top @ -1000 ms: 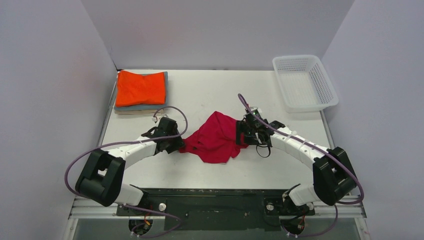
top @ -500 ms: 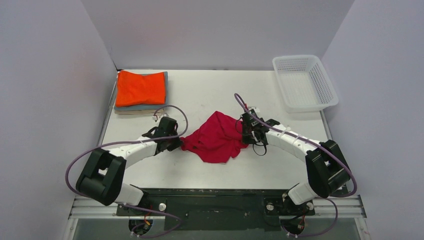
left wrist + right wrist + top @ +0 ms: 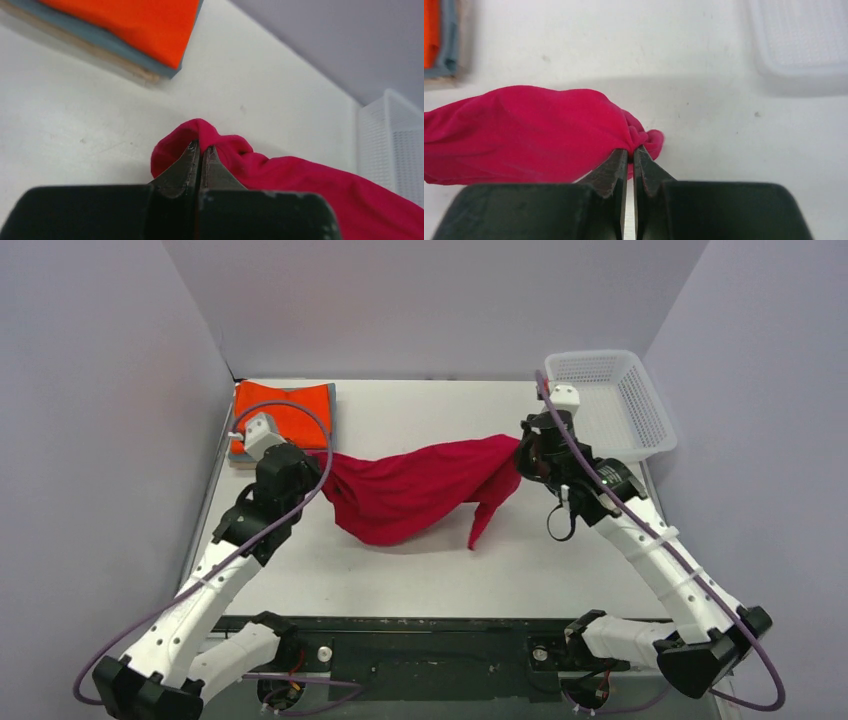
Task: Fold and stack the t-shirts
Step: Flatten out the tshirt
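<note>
Both arms reach forward from their bases and turn their wrists inward, facing each other across the table (image 3: 420, 405). The left gripper (image 3: 320, 464) has its jaws pressed together on a bunched corner of the crimson t-shirt (image 3: 415, 490). The right gripper (image 3: 518, 454) is likewise closed tight, pinching the opposite end. The shirt stretches between them, its long axis running from one gripper to the other. Its middle sags and a loose flap hangs near the right gripper. Whether the sag touches the table cannot be told. Just behind the left gripper sits the folded stack, with the orange t-shirt (image 3: 135, 20) over the grey-blue t-shirt (image 3: 100, 42). The white mesh basket (image 3: 612, 405) lies beyond the right gripper.
</note>
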